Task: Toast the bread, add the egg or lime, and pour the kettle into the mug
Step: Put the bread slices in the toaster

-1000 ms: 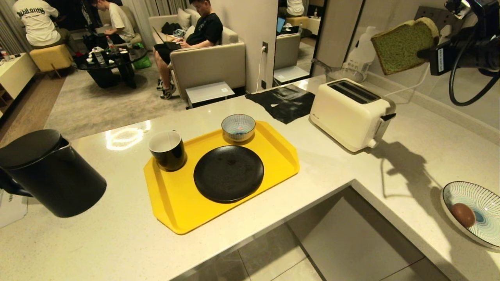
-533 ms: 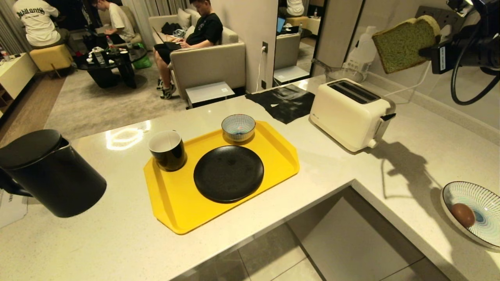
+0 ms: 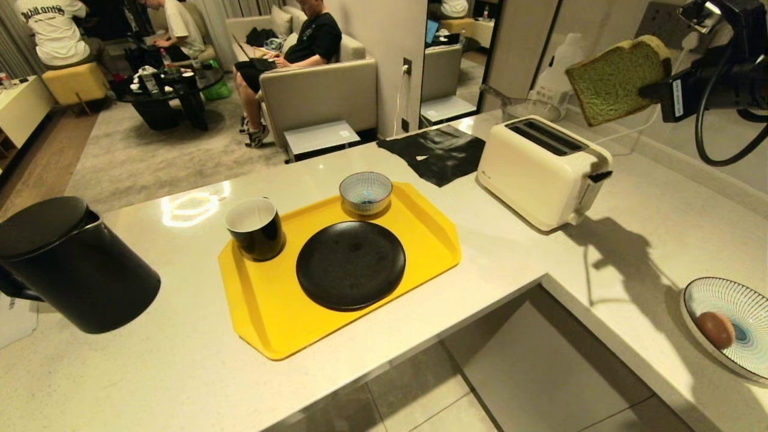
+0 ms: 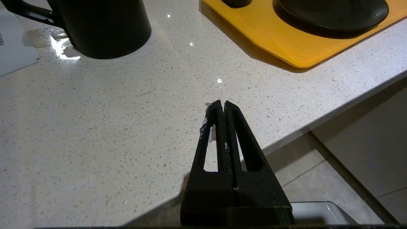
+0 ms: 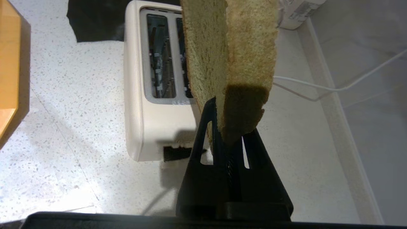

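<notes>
**Bread held above toaster, right tool gripping**

White speckled desk [image 3: 180, 372], L-shaped, living room behind with three seated people. Readable writing: back of one person's white shirt [image 3: 45, 27] has dark lettering, partly legible, looks like "...ilant8"; small dark mark on the toaster's side, too small to read; white tag on the right tool's body, unreadable; label on a white bottle [image 3: 549, 75] by the wall, unreadable.

Right tool [image 5: 227, 133] clenched on the bread [image 3: 615, 78], pinching one corner; slice sticks out from the tips toward the room, tilted, in the air. Bread: pale green crumb, thin tan-brown crust, domed top edge, roughly square. Cream two-slot toaster [image 3: 543, 171] sits below and just ahead of the tool tips, slots empty, black lever at its near end, white cord running to the wall. Bread and toaster apart, not touching.

Left tool [image 4: 221, 109] clenched on nothing, hovering over the desk's edge. Black kettle [image 4: 101, 25] beyond it, black loop handle, flat lid. Yellow tray [image 3: 264, 312] also beyond the left tool, carrying the black mug [image 3: 255, 228] with white inside, a black plate [image 3: 351, 264] and a small striped bowl [image 3: 366, 192]. Egg [image 3: 714, 329], orange-brown, lies in a striped dish [image 3: 741, 300] well apart from the right tool, nearer the robot. Black cloth [image 3: 438, 153] beside the toaster.
</notes>
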`<state>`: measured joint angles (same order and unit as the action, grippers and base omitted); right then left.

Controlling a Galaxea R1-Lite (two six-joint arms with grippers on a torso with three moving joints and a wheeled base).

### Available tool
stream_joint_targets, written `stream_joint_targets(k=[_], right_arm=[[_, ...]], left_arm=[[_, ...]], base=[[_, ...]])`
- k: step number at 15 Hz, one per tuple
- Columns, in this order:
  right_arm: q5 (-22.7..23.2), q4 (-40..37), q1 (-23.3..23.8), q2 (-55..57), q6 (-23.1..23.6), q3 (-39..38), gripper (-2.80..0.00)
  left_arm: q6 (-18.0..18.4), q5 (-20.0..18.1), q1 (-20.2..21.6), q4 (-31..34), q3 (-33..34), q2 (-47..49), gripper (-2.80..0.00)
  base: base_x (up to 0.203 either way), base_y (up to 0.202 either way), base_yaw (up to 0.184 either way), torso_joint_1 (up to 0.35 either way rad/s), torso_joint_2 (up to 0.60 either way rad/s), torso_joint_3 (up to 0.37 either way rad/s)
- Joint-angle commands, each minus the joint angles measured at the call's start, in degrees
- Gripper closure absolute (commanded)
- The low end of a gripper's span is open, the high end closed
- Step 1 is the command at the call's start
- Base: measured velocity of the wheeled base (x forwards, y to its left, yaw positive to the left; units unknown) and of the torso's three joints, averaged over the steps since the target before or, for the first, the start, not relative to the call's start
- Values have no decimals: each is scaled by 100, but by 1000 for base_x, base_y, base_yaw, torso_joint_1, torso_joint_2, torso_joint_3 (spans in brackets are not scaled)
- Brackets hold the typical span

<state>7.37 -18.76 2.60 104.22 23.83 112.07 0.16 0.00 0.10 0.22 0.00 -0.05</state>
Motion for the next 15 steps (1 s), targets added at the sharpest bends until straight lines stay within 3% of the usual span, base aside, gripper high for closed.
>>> stream_joint_targets(k=[1, 7, 15], right_arm=[[-20, -2, -142, -15, 8, -1, 0], [-272, 541, -293, 176, 7, 43, 0], [-398, 563, -287, 359, -1, 43, 0]], left_arm=[[2, 0, 8, 3, 0, 5, 0], [-7, 0, 8, 4, 0, 5, 0], [-7, 0, 8, 4, 0, 5, 0]], base=[[0, 0, 0, -2, 2, -163], [0, 0, 0, 3, 1, -111], [0, 0, 0, 0, 0, 0]])
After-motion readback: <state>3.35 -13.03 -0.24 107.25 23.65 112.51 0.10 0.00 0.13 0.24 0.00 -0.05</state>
